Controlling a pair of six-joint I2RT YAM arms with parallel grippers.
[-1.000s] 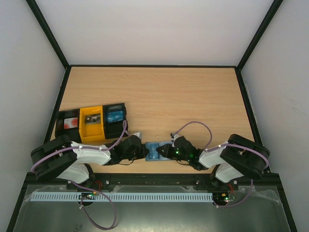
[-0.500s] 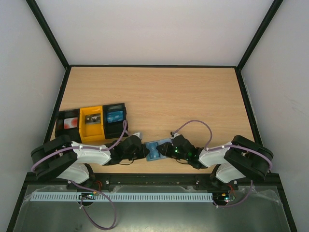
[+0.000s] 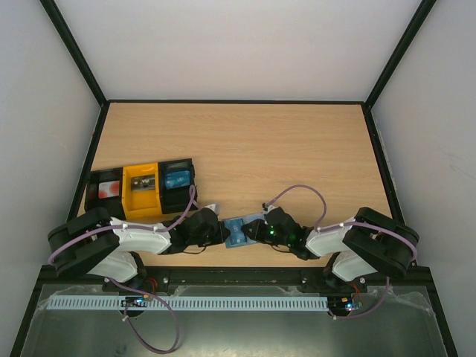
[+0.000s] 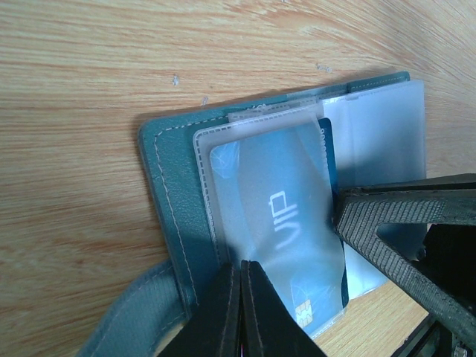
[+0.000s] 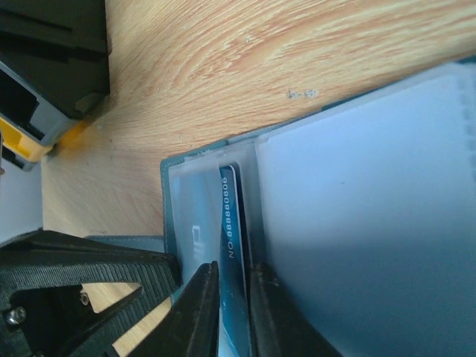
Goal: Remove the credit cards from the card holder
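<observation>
While cards (image 4: 275, 216) sit in its clear sleeves (image 4: 387, 126), the open teal card holder (image 3: 236, 232) lies at the table's (image 3: 245, 149) near edge; the left gripper (image 4: 242, 274) is closed tight, the right gripper (image 5: 233, 286) is closing on a blue card (image 5: 232, 223).

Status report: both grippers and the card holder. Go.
Left gripper shut on card holder, pinning it open. Right gripper closing on blue card, still in its sleeve. Trays stand apart, nothing blocking.
</observation>
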